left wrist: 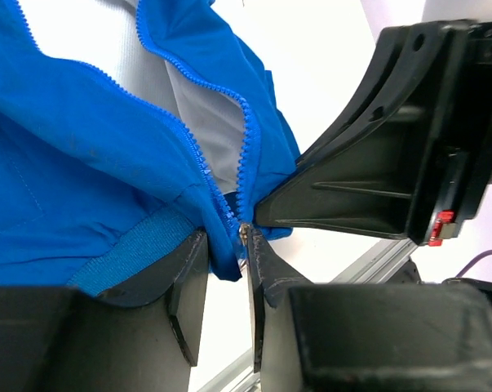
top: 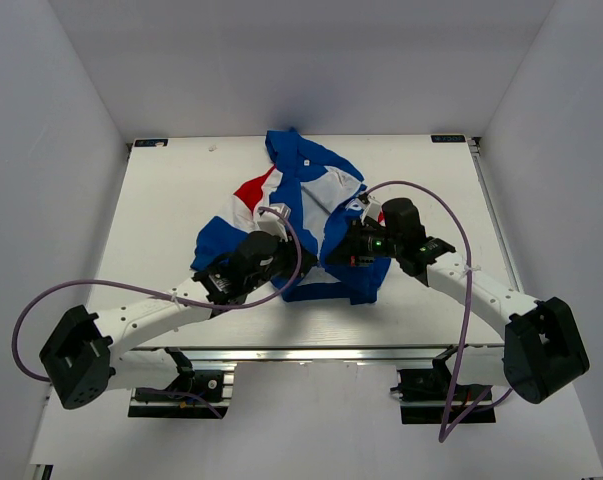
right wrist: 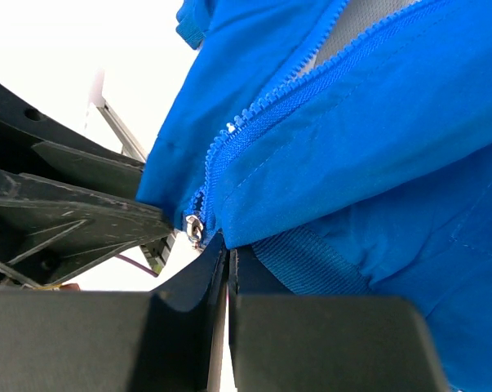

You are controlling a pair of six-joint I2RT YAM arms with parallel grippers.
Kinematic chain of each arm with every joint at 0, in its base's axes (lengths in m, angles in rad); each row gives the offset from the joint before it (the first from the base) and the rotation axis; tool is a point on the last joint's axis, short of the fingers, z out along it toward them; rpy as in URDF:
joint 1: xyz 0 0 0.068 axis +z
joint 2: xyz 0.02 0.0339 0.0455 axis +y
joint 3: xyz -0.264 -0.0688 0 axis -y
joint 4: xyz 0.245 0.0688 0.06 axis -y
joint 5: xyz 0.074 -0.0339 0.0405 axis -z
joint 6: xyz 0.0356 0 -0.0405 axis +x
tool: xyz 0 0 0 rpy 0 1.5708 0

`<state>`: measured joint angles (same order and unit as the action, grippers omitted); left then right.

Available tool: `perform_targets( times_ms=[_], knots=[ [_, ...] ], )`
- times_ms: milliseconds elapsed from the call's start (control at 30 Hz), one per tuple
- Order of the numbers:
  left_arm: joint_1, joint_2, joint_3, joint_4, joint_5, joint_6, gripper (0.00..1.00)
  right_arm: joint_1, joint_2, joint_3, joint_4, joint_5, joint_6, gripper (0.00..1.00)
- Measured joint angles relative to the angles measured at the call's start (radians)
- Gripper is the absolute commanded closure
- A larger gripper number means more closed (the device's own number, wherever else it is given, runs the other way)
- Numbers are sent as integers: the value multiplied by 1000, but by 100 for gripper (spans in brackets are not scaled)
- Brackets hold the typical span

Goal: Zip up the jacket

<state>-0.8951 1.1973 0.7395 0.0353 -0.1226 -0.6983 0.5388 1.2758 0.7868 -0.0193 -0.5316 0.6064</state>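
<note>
The blue jacket (top: 303, 195), with red and white panels, lies crumpled on the middle of the table, its front open. Both grippers meet at its near hem. My left gripper (left wrist: 226, 245) is open; the hem's corner hangs loosely between its fingers, and the metal zipper slider (left wrist: 244, 231) rests against the right finger's inner face. My right gripper (right wrist: 228, 255) is shut on the jacket's hem right beside the slider (right wrist: 195, 227). Above it the zipper teeth (right wrist: 254, 110) part and show white lining. In the top view the left gripper (top: 286, 262) and right gripper (top: 333, 256) are nearly touching.
The white table (top: 171, 190) is walled in by white panels. An aluminium rail (top: 311, 353) runs along its near edge. Purple cables (top: 467, 300) loop over both arms. The right arm's black finger (left wrist: 368, 175) fills the right of the left wrist view.
</note>
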Motion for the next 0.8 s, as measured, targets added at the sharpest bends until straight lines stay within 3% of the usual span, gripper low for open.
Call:
perform_targets(
  times_ms=[200, 300, 633, 800],
  knots=[
    [0, 5, 0, -12, -1, -4, 80, 0, 0, 0, 0, 7, 12, 100],
    [0, 5, 0, -14, -3, -11, 100, 0, 0, -3, 0, 10, 19, 100],
    [0, -74, -100, 64, -29, -17, 100, 7, 3, -16, 45, 13, 125, 100],
    [-48, -128, -127, 77, -117, 15, 100, 18, 61, 32, 24, -1, 190, 100]
  ],
)
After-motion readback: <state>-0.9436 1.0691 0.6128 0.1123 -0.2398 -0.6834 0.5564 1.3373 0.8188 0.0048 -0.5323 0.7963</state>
